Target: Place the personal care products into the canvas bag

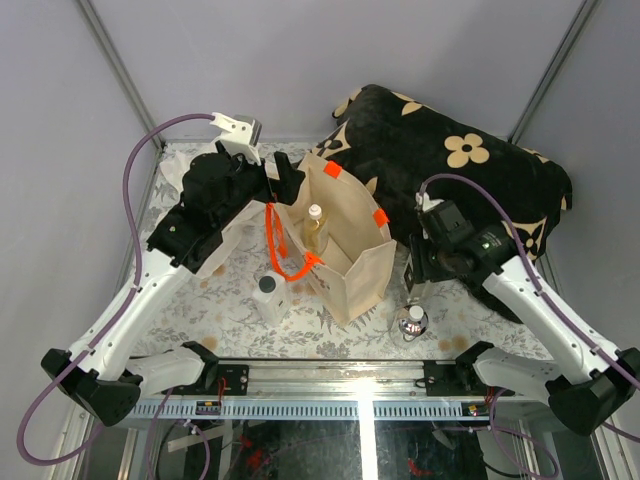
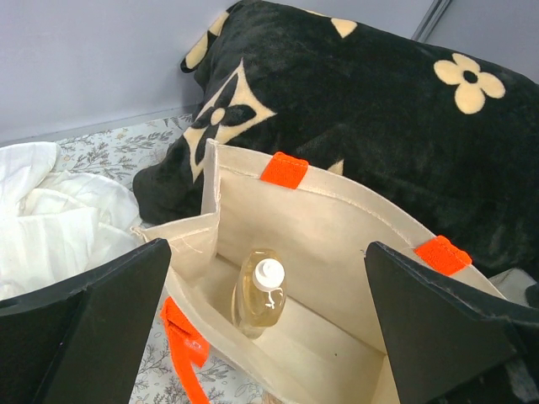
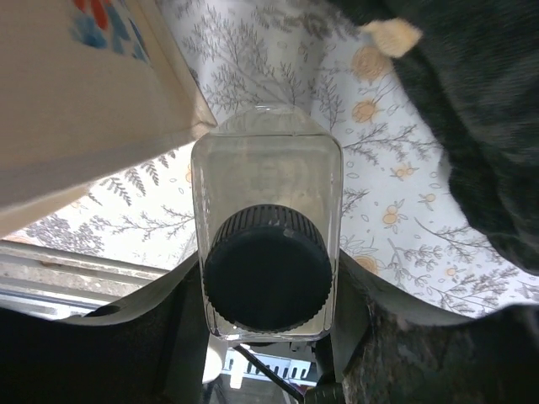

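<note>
Far out at 9 o'clock a white cloth [image 2: 50, 210] lies crumpled on the table [image 1: 200, 300]. My left claw [image 2: 268, 252] hangs over the 10 o'clock corner of the canvas bag [image 1: 352, 262], its two fingers [image 2: 93, 328] spread as wide as they go and holding nothing.

At 8 o'clock from the bag, the whitish bottle [image 1: 268, 298] stands upright on the flowered table cover, just beside the looped orange handle [image 1: 275, 245] that droops down the bag's side.

The bag stands open in the middle of the table, orange tabs [image 1: 332, 170] on its far rim. The amber bottle [image 1: 315, 227] is inside it, upright with its white cap on top, near the left end.

At 3 o'clock from the bag, my right claw [image 3: 269, 286] is pinching the clear tall bottle [image 3: 265, 181], one finger pressed on each flat side below its black ribbed cap [image 3: 268, 269]. The bag's wall is just beside it. I cannot tell whether the bottle's base touches the table.

At 4 o'clock from the bag the squat round bottle [image 1: 413, 321] sits on the cover, near the front edge.

From 1 to 3 o'clock the black cushion [image 1: 470, 180] with cream flowers lies behind the bag, touching its far side.
</note>
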Robot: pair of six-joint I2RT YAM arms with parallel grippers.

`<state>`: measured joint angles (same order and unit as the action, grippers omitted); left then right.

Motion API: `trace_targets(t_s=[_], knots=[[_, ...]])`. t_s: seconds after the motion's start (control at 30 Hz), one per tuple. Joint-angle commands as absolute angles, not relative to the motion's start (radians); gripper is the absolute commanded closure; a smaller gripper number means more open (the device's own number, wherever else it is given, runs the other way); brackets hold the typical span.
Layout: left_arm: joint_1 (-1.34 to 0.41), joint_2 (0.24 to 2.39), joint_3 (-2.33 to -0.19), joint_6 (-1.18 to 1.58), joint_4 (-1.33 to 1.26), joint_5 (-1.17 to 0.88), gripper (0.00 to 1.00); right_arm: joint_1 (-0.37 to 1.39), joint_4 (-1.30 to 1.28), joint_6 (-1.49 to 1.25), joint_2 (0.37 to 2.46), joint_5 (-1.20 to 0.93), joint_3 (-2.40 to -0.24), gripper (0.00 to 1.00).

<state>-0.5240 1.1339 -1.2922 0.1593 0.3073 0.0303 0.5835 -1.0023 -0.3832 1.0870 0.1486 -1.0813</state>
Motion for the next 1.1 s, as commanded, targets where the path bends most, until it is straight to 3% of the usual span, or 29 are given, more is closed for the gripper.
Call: trace_targets(t_s=[0.0, 0.63, 1.07], knots=[[-0.530, 1.138, -1.288, 0.151, 0.299, 0.047, 0.00, 0.588, -1.035, -0.388, 1.039, 0.256, -1.290, 1.00], [-0.529, 1.138, -1.227, 0.130, 0.318, 0.080, 0.00, 0.594, -0.882, -0.007, 1.449, 0.281, -2.060, 1.00], [-0.529, 1.169, -1.234, 0.126, 0.311, 0.077, 0.00, 0.651, -0.637, 0.028, 1.350, -0.025, -1.977, 1.00]])
